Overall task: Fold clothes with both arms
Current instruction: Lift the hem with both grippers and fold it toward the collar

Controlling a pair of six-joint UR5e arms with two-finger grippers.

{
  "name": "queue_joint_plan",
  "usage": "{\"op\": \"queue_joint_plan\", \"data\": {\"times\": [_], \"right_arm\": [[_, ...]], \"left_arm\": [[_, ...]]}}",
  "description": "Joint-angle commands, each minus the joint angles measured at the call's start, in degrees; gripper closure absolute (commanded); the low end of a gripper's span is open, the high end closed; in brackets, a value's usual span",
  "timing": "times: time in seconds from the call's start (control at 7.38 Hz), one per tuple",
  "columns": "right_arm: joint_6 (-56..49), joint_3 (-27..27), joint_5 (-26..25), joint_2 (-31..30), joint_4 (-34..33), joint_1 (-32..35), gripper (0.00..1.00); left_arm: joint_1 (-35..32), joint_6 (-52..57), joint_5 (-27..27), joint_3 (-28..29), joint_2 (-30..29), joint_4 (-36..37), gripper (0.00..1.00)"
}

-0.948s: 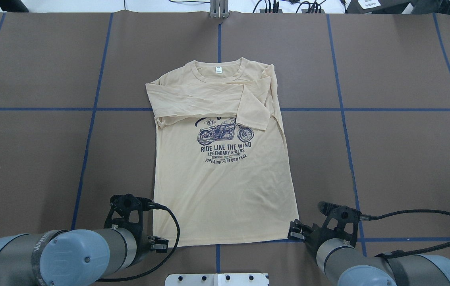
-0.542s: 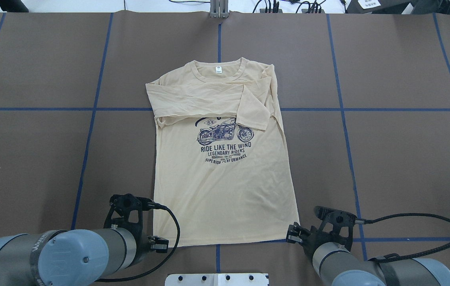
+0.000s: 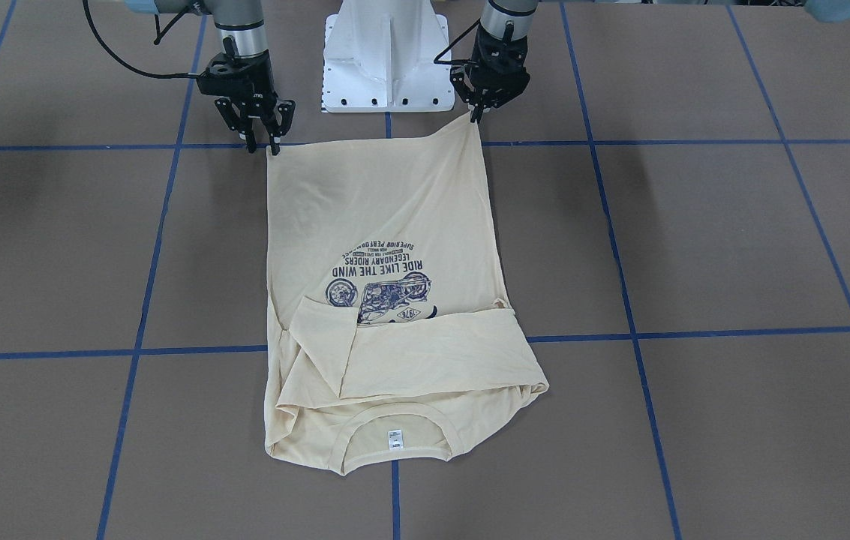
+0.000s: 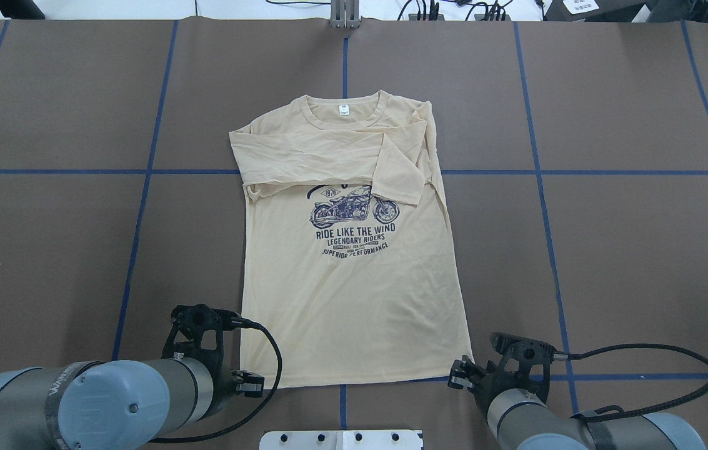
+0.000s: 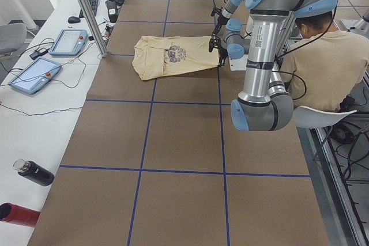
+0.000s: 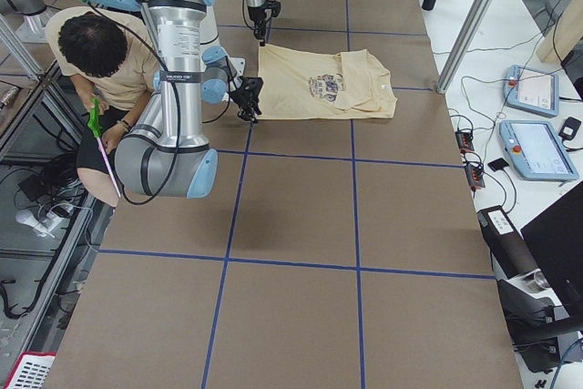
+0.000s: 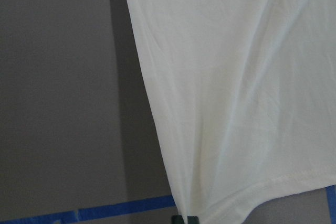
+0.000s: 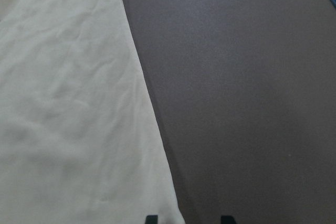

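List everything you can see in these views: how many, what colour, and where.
T-shirt: one, cream-yellow with navy print, flat mid-table, sleeves folded across chest.
table: one, brown with blue tape grid.
pedestal base: one, white, between the arms.
control tablets: two, blue-grey, side bench.
bottles: two, black and red, side bench.
person: one, beige top, seated by the robot.
arms: two, grey-silver, blue caps.
left gripper: black, shut on T-shirt hem corner.
right gripper: black, open at other hem corner.

We log T-shirt point(image 4: 354, 300) thin matt cloth, lightly creased; table cover point(image 4: 641, 250) matt brown, paper-like; tape lines point(image 4: 610, 172) smooth blue.
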Motion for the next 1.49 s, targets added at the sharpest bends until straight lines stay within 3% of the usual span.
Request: {"op": "queue_joint_plan", "data": {"times": [0.0,0.14,0.41,0.81,0.95,1.22,1.35], "right_arm": [[0.2,-0.7,-0.2,0.7,-0.1,-0.2,0.52],[1.3,-0.7,-0.3,1.1,-0.1,-0.4,0.62],[3.6,-0.7,-0.8,1.2,-0.1,-0.6,1.0],[3.7,0.6,-0.9,1.2,-0.1,-0.5,1.0],[3.1,5.3,0.2,0.5,-0.2,2.1,1.0],[1.9,20.5,11.1,0.4,-11.4,5.9,1.0],[1.8,28.0,14.9,0.1,-15.1,4.2,1.0]], "left_arm": [[0.0,-0.1,0.0,0.0,0.0,0.0,1.0],[0.0,-0.1,0.0,0.0,0.1,0.0,1.0],[0.0,-0.2,0.0,0.0,0.1,0.0,1.0],[0.0,-0.2,0.1,-0.4,0.0,0.0,1.0],[-0.2,0.5,-0.2,-2.3,0.2,0.3,1.0],[-0.8,2.0,-6.2,-8.3,0.6,2.5,1.0],[-0.9,2.8,-7.5,-11.8,0.7,4.3,1.0]]}}
